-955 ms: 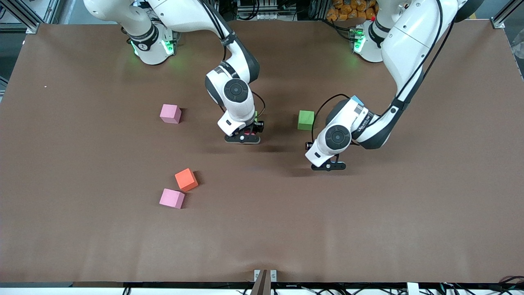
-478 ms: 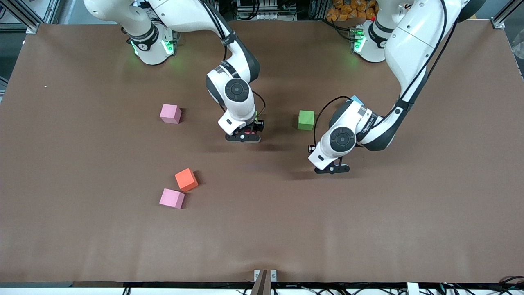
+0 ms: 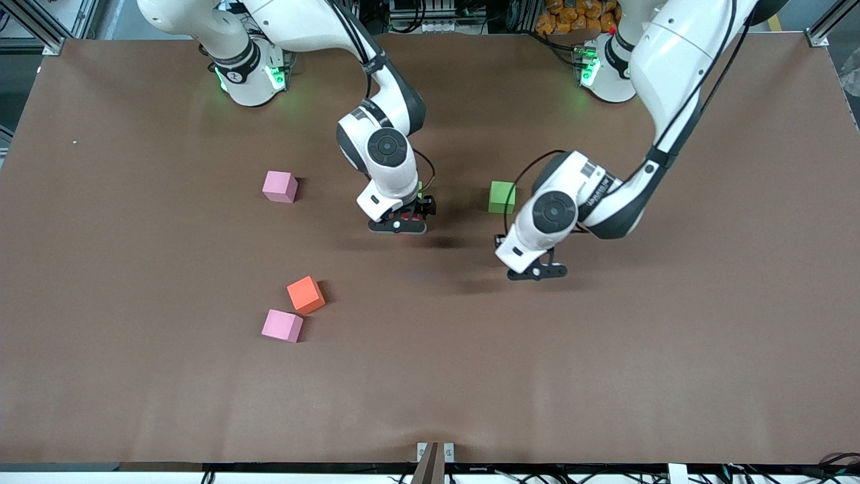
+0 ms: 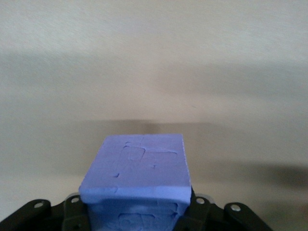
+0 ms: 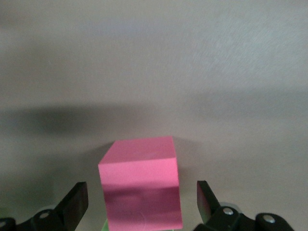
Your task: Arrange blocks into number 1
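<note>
My right gripper (image 3: 398, 225) (image 5: 140, 192) is low at the table's middle, open, its fingers standing clear of both sides of the red block (image 5: 140, 185). A sliver of a green block (image 5: 105, 225) (image 3: 420, 191) shows right beside the red one. My left gripper (image 3: 537, 271) (image 4: 137, 211) is shut on the purple block (image 4: 137, 166), a little above bare table; the arm hides that block in the front view. The other green block (image 3: 502, 196) lies on the table beside the left wrist. The orange block (image 3: 306, 294) lies toward the right arm's end, nearer the front camera.
One pink cube (image 3: 279, 186) sits toward the right arm's end, level with the right gripper. A second pink cube (image 3: 282, 325) lies touching the orange block on its camera side. The brown table (image 3: 605, 376) stretches wide toward the front camera.
My left wrist has swung slightly toward the green block and now covers the light blue cube that showed at its top. The right gripper has barely moved.
</note>
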Tool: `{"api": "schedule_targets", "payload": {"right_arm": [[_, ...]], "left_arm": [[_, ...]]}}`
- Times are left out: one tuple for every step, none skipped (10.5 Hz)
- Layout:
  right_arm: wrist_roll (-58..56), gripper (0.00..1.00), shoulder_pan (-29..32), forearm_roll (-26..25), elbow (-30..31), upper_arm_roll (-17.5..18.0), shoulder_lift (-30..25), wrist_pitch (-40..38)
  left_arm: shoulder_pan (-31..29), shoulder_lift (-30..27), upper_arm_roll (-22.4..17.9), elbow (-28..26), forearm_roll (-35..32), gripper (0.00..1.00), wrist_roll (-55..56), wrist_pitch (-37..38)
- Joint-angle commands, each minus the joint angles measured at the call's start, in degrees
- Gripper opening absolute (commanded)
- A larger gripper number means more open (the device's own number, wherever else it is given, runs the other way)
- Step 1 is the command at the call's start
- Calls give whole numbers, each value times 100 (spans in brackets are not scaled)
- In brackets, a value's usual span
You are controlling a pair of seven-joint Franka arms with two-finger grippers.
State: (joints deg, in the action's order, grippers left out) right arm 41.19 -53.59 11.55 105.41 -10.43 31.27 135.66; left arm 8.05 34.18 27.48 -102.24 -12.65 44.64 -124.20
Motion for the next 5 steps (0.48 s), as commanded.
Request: {"api": "schedule_targets", "payload": {"right_arm": [[-32,100,680,93,540,41,-865,-127],[-76,100,971,93,655,41,-1059,-189],[-94,100,1295,93,673,93,-1174,-302],[-102,100,1638,93,673,190,-1254,-364],[-102,100,1929,75,673,234,-1281,-365]], "left_arm": [[22,-245,301,-112,-80,0,413,341],[22,-332,415,-121,-80,0,449,544],[30,-359,573,-129,-80,0,571,764],[117,-334,740,-138,-80,0,807,792],[353,-316,794,-138,-80,0,1157,801]]}}
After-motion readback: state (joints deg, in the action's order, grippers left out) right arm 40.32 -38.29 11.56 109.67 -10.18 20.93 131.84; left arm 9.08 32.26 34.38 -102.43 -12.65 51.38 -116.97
